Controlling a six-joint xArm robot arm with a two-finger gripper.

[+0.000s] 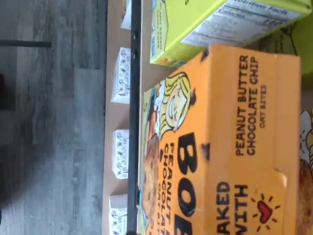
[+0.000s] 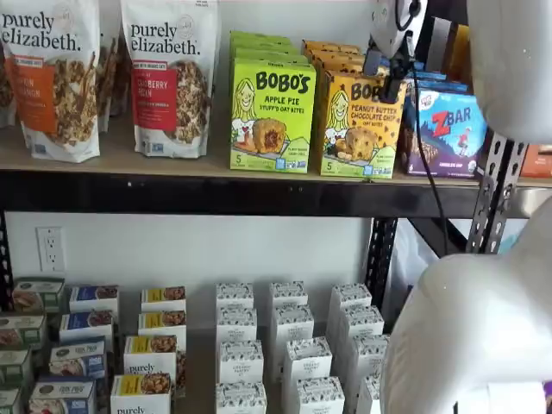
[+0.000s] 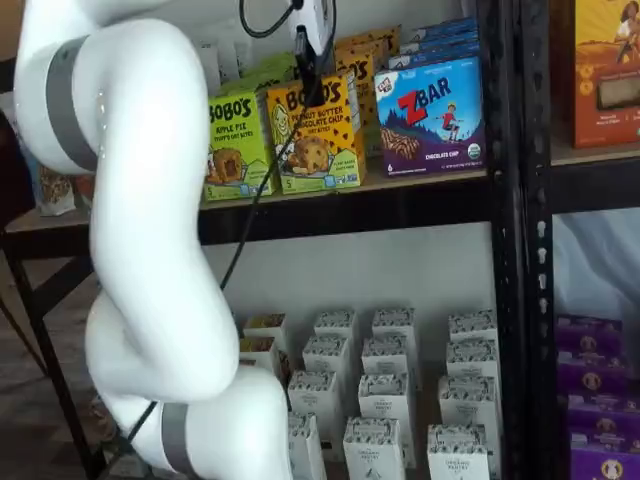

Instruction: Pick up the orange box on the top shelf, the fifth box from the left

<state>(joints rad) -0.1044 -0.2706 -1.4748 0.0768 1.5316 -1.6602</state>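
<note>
Hanging over the orange box (image 3: pixel 315 137) on the top shelf (image 2: pixel 216 191), gripper (image 3: pixel 309 75) fingers seen side-on, grip state unclear, lime-green box (image 2: pixel 272 115) beside.

My wrist camera looks down close over the orange box (image 1: pixel 234 142); both shelf views face the top shelf (image 2: pixel 216 191) frontally.

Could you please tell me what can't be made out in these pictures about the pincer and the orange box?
- Pincer: in both shelf views only dark fingers show against the orange box; whether there is a gap or a grip cannot be told.
- Wrist view: no fingers appear; the picture's edge cuts off the box's lettering.
- ZBar box: the cable and arm partly cover it in a shelf view.
- Nutrition panel on the green box: blurred, unreadable.
</note>
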